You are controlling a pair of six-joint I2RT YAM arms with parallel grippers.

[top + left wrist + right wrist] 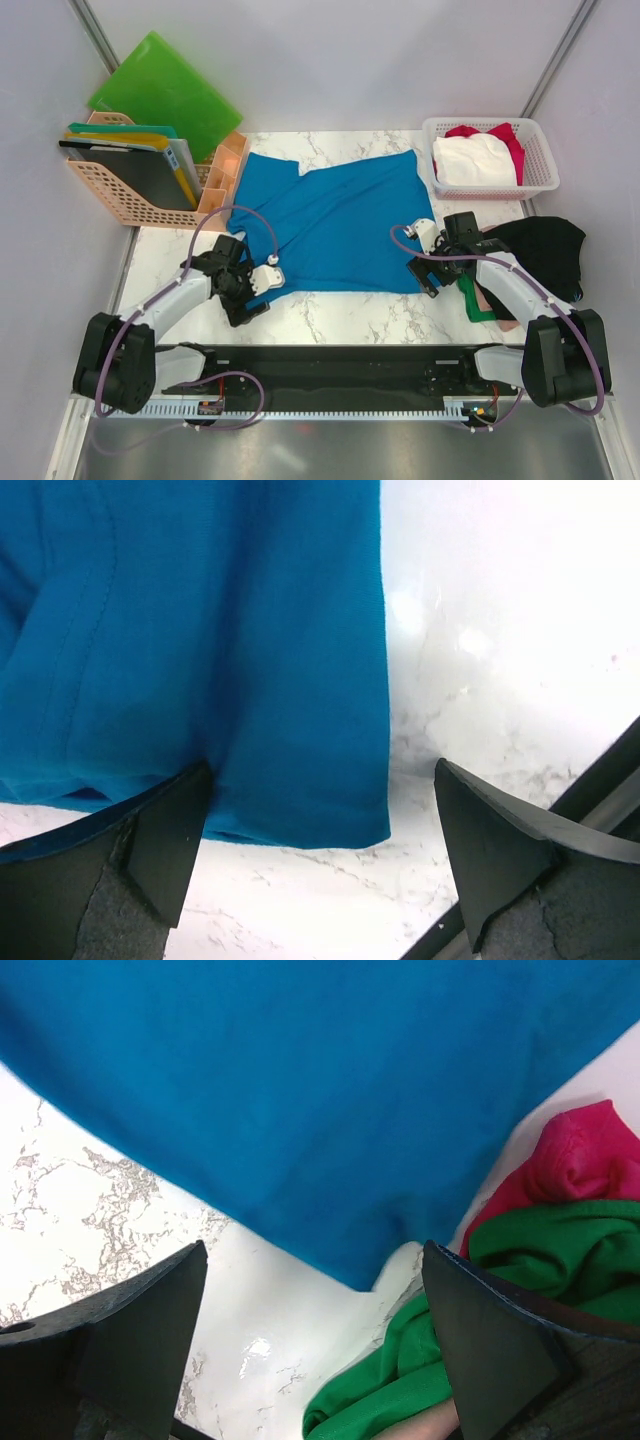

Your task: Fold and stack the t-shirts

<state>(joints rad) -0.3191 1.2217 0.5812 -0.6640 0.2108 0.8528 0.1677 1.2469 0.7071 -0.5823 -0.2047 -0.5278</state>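
A bright blue t-shirt (330, 225) lies spread flat on the marble table (340, 315). My left gripper (258, 290) hovers open over its near left corner. In the left wrist view that blue corner (300, 680) sits between the wide-apart fingers of this gripper (320, 860), gripped by neither. My right gripper (432, 275) stands open over the near right corner. The right wrist view shows the blue cloth (330, 1110) ahead of this gripper (315, 1345). A green t-shirt (540, 1250) and a red one (590, 1150) lie by the right finger.
A white lattice basket (540, 185) at the back right holds a white t-shirt (472, 160) and a red one (500, 135). Black (550, 250), green (475, 300) and pale pink cloth is heaped at the right edge. An orange file rack (130, 205) with a green folder (165, 90) stands back left.
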